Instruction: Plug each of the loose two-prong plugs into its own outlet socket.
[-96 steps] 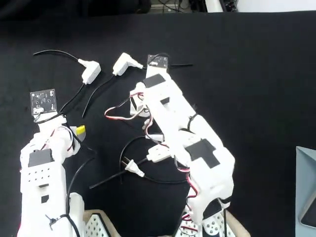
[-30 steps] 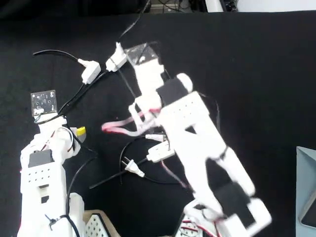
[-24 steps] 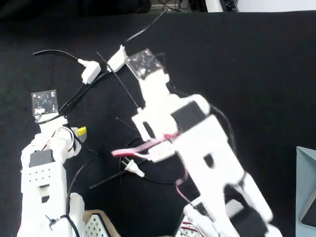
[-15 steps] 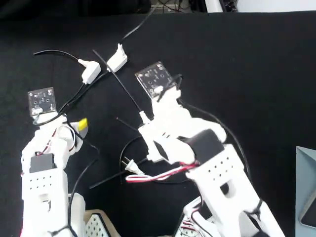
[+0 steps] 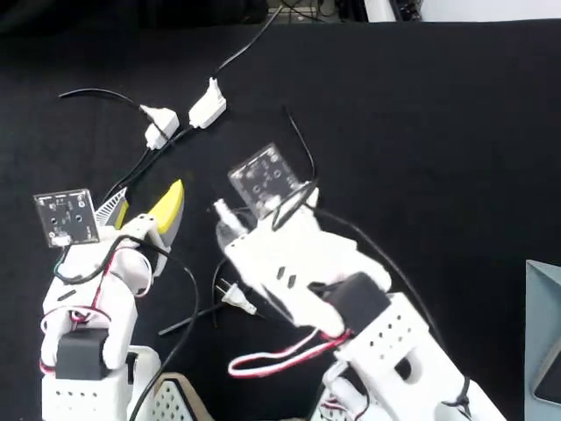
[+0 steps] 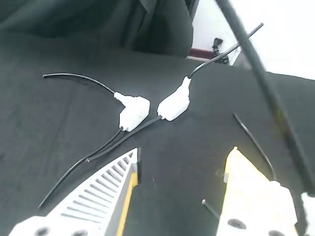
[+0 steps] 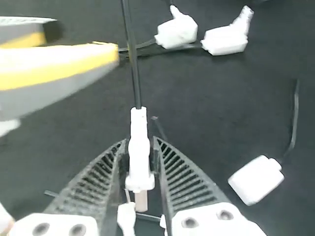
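My right gripper point(image 7: 139, 141) is shut on a slim white two-prong plug point(image 7: 139, 160), whose black cable point(image 7: 132, 64) runs away from the fingers. In the high view that gripper point(image 5: 224, 216) hangs over the table's middle. My left gripper point(image 5: 145, 203) is beside it, open and holding nothing, its yellow finger point(image 5: 169, 203) raised. Two white cabled blocks point(image 6: 134, 112) point(image 6: 174, 103) lie side by side beyond the left gripper point(image 6: 184, 152), at the far left of the table point(image 5: 158, 125) point(image 5: 209, 103). A loose plug point(image 5: 233, 296) with bare prongs lies near the right arm's base.
Another white block point(image 7: 256, 179) with a cable lies close beside the right gripper. Black cables loop over the black cloth around both arms. A grey box point(image 5: 545, 329) stands at the right edge. The far right corner of the table point(image 5: 438, 132) is bare cloth.
My right arm has lifted, carrying the plug and its cable. My left gripper has lifted and swung toward the centre.
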